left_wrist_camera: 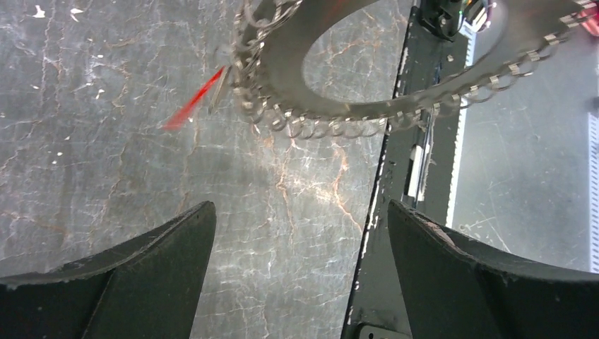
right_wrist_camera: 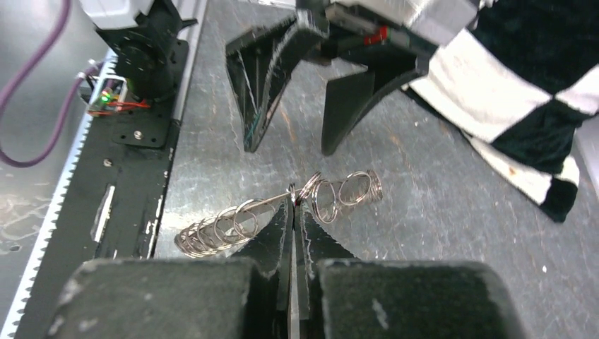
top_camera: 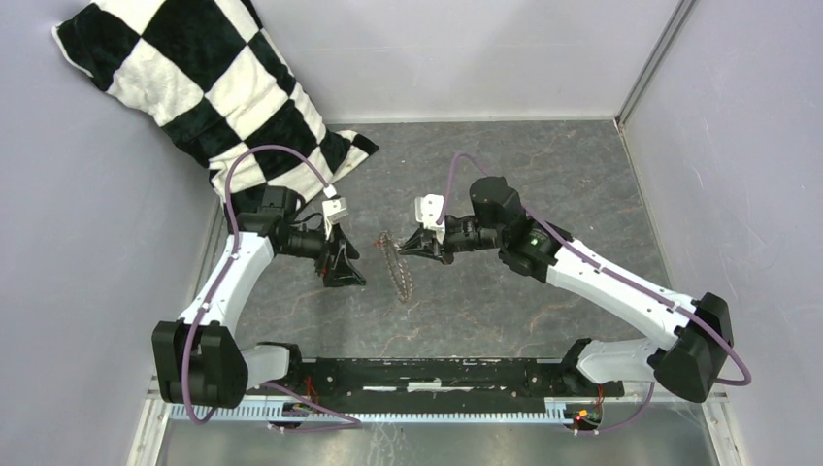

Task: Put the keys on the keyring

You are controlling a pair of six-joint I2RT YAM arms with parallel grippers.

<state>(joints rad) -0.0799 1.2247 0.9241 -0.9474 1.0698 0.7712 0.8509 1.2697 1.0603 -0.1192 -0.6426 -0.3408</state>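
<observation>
Keyring (top_camera: 399,272) being pinched upright by pressed-together right claw (right_wrist_camera: 293,205); left claw (left_wrist_camera: 301,212) gaping wide; red key (left_wrist_camera: 192,109) showing blurred beside its rim.

No text, label, brand, number or sign can be read anywhere in these views: not on the keyring (top_camera: 399,270), the checked cloth (top_camera: 194,87) or the black base rail (top_camera: 437,375).
</observation>
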